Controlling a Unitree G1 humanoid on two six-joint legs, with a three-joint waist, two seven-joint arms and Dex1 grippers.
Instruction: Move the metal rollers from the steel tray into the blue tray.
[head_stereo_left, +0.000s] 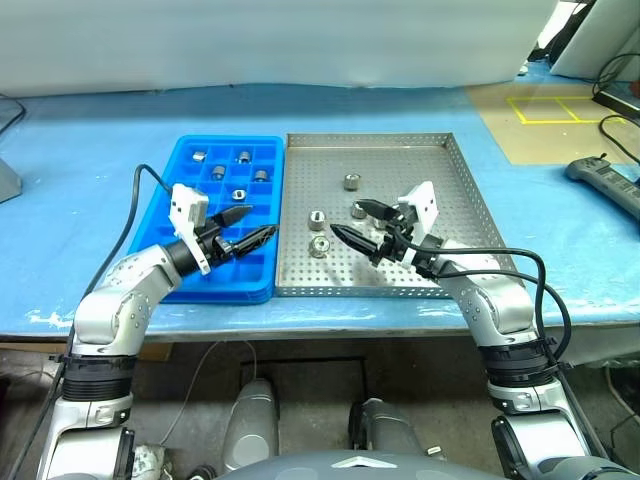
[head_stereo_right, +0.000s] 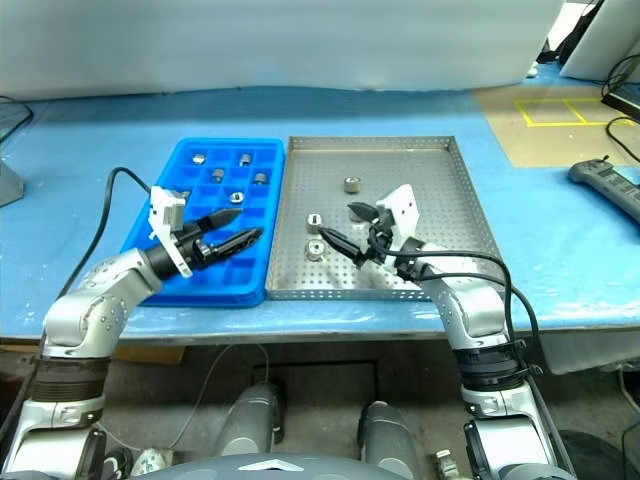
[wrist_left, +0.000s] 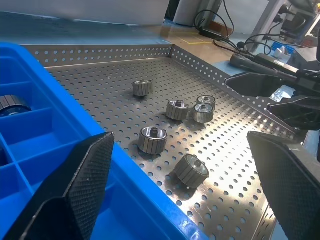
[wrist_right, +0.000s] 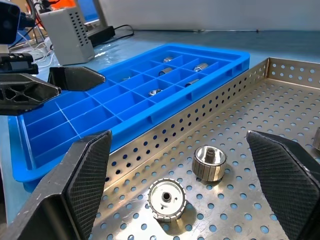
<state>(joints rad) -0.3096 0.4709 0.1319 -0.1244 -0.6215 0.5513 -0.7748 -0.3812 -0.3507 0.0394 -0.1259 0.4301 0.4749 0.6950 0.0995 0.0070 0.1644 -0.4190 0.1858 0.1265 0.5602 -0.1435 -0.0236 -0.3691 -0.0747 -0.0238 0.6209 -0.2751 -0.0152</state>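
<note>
Steel tray (head_stereo_left: 455, 190) front rim behind right hand (head_stereo_left: 362, 226).

rollers (head_stereo_left: 318, 219) unobstructed, steel tray (head_stereo_left: 455, 190) rim low

Blue-covered table (head_stereo_left: 90, 150), yellow tape (head_stereo_left: 548, 108)

Lab or workshop: blue-covered workbench (head_stereo_left: 80, 150); yellow tape (head_stereo_left: 548, 108); cables (wrist_left: 220, 22); grey equipment box (wrist_right: 67, 32)
</note>
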